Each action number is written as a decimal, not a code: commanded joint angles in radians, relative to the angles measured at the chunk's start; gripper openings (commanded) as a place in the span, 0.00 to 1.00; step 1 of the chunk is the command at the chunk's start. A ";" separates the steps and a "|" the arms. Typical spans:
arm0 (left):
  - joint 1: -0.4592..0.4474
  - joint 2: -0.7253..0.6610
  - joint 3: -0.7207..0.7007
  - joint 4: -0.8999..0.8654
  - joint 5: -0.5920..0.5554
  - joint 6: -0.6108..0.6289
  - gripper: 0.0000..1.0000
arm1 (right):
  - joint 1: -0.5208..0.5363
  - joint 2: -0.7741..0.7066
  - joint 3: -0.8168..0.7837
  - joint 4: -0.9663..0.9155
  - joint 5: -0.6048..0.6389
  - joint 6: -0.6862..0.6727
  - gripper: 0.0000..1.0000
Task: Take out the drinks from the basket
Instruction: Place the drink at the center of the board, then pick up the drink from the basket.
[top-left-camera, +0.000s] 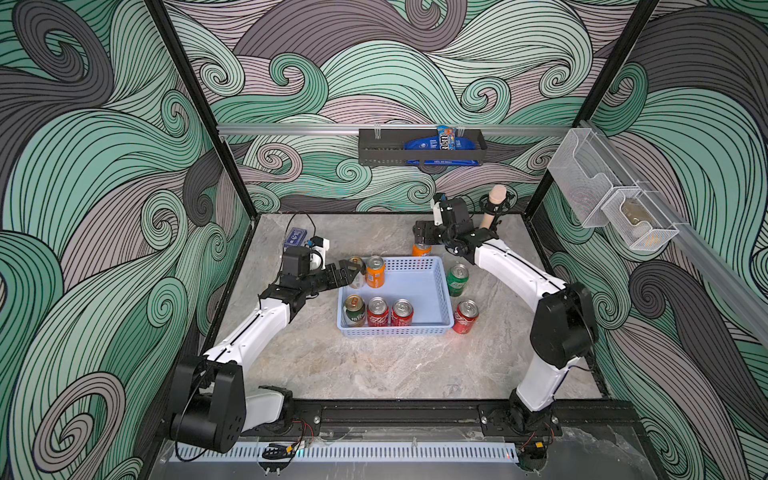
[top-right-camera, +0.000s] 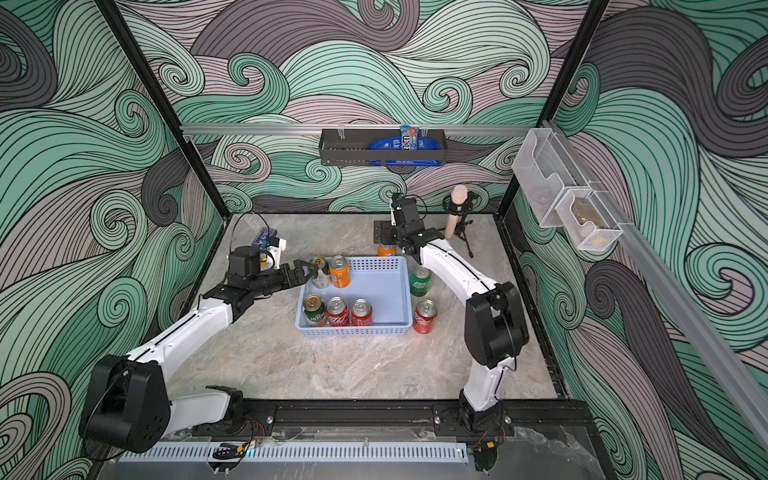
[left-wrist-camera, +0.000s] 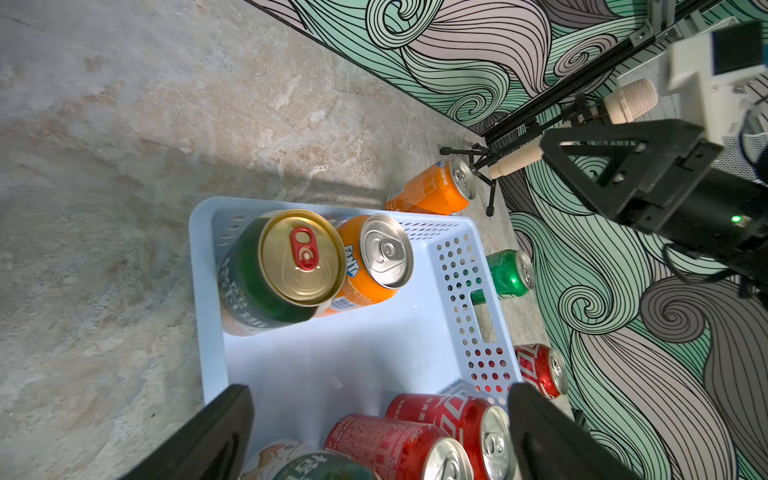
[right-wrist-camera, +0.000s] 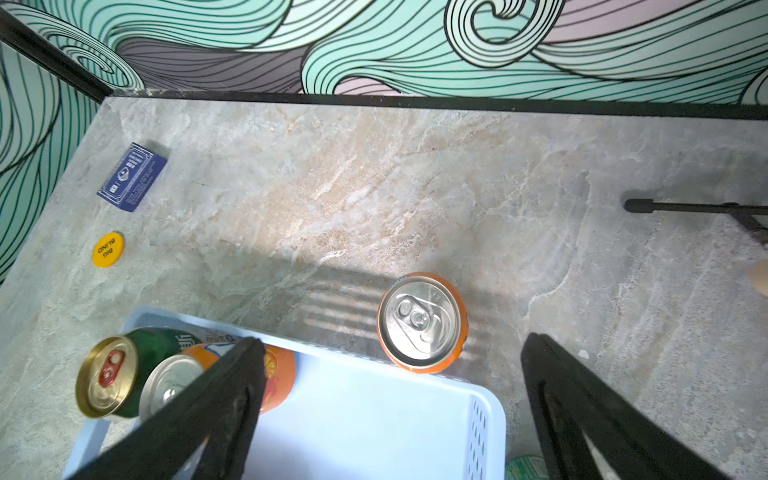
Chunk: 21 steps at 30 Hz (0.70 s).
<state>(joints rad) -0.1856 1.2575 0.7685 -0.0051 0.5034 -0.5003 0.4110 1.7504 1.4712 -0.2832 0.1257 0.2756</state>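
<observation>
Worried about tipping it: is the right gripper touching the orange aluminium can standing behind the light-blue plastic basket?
Apart. The right wrist view shows the right gripper open, a plain gap between each jaw and the orange aluminium can.

Both top views look down from high at the front toward the back wall (top-left-camera: 395, 62), covering the whole table (top-left-camera: 374, 365). The left wrist camera sits close behind the left pincer (left-wrist-camera: 380, 390), facing into the basket (left-wrist-camera: 374, 332) ahead of it. The right wrist camera looks steeply down past the right pincer (right-wrist-camera: 395, 341); both wrist views share the orange can (right-wrist-camera: 422, 322) just ahead of it.
</observation>
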 joint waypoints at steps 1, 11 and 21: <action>0.003 -0.037 0.045 -0.050 -0.033 0.042 0.98 | 0.002 -0.087 -0.067 0.013 -0.045 -0.028 0.94; 0.005 -0.095 0.005 -0.072 -0.081 0.037 0.98 | 0.023 -0.362 -0.321 0.043 -0.125 -0.055 0.95; 0.005 -0.178 -0.094 -0.084 -0.073 -0.015 0.98 | 0.127 -0.472 -0.524 0.121 -0.193 -0.065 0.94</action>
<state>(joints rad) -0.1856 1.1004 0.6952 -0.0830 0.4152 -0.4908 0.5022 1.2953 0.9768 -0.2134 -0.0311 0.2298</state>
